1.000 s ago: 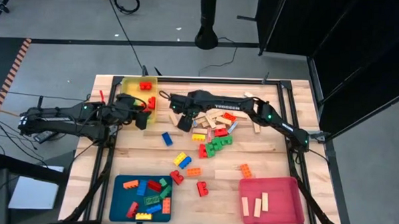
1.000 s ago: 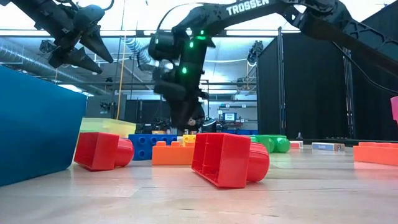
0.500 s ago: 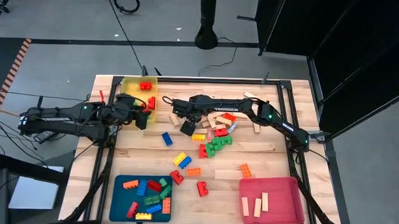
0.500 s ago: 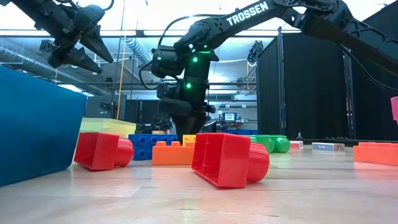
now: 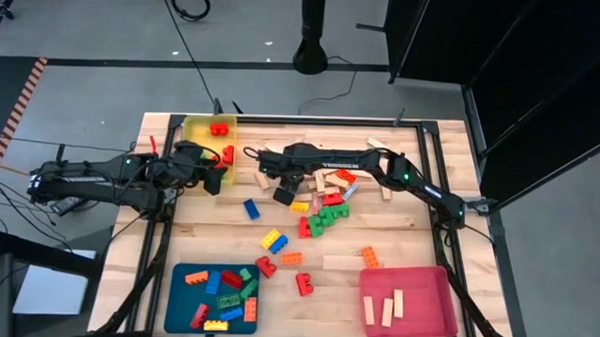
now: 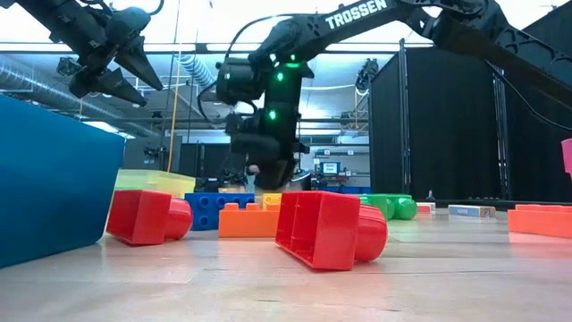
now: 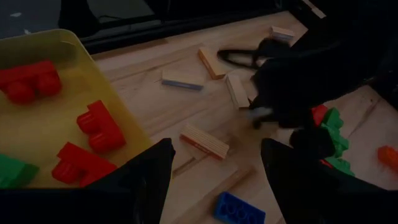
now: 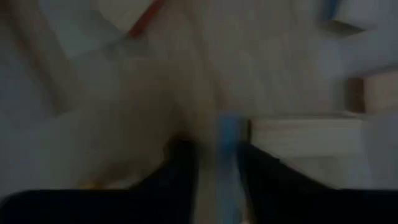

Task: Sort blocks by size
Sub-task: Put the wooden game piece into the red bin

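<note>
While most blocks (image 5: 321, 215) still lie loose at the frame's centre, part of the sort is done: red ones in the yellow tray (image 5: 194, 133) upper left, mixed bricks in the blue tray (image 5: 181, 283) lower left, wooden bars in the pink tray (image 5: 428, 289) lower right. Right gripper (image 5: 284, 195) has dropped onto the pile's upper-left edge since half a second ago; can't tell its finger state or any hold. Left gripper (image 5: 221, 170), jaws spread and empty, hasn't moved beside the yellow tray.

Blurred pale wooden bars (image 8: 305, 134) on the table, beyond dark fingers (image 8: 186, 180).
</note>
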`<state>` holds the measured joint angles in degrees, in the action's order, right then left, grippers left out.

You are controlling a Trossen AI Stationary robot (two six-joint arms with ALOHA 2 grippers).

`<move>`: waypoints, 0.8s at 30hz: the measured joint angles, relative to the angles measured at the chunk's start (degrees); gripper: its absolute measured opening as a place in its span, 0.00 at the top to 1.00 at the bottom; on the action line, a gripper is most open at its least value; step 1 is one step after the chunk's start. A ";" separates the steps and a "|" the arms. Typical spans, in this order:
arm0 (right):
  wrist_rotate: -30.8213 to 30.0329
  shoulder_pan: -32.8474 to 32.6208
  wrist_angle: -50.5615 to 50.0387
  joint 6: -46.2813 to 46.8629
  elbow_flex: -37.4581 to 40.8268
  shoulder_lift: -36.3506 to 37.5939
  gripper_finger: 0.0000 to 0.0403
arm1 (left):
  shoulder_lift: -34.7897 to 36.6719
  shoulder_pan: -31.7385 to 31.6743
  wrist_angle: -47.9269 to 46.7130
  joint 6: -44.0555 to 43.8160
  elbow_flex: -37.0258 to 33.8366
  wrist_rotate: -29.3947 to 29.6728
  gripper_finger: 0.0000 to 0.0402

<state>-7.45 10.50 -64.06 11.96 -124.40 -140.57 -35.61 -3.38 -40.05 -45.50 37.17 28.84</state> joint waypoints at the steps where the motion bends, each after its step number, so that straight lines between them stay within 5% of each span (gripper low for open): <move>1: 0.90 0.03 -1.41 -0.46 -1.31 0.00 0.86 | 0.00 0.00 -0.02 0.00 0.00 0.00 0.37; 4: 0.83 -0.16 -5.58 -1.99 -4.60 -0.02 0.98 | 0.00 0.00 -0.02 0.00 0.00 0.25 0.37; 15: 0.13 -0.26 -11.31 -6.43 -8.46 0.02 0.98 | 0.00 0.00 -0.02 0.09 0.00 1.40 0.37; 19: 0.57 -0.22 -15.47 -14.64 -8.24 0.02 0.85 | 0.00 0.00 -0.02 0.15 0.00 1.40 0.37; 24: 3.06 0.43 -14.86 -21.24 -8.13 0.02 0.53 | 0.00 0.00 -0.07 0.20 0.00 1.40 0.37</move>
<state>-4.39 10.94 -78.92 -9.28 -132.53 -140.55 -35.62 -3.38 -40.12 -45.30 37.17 30.24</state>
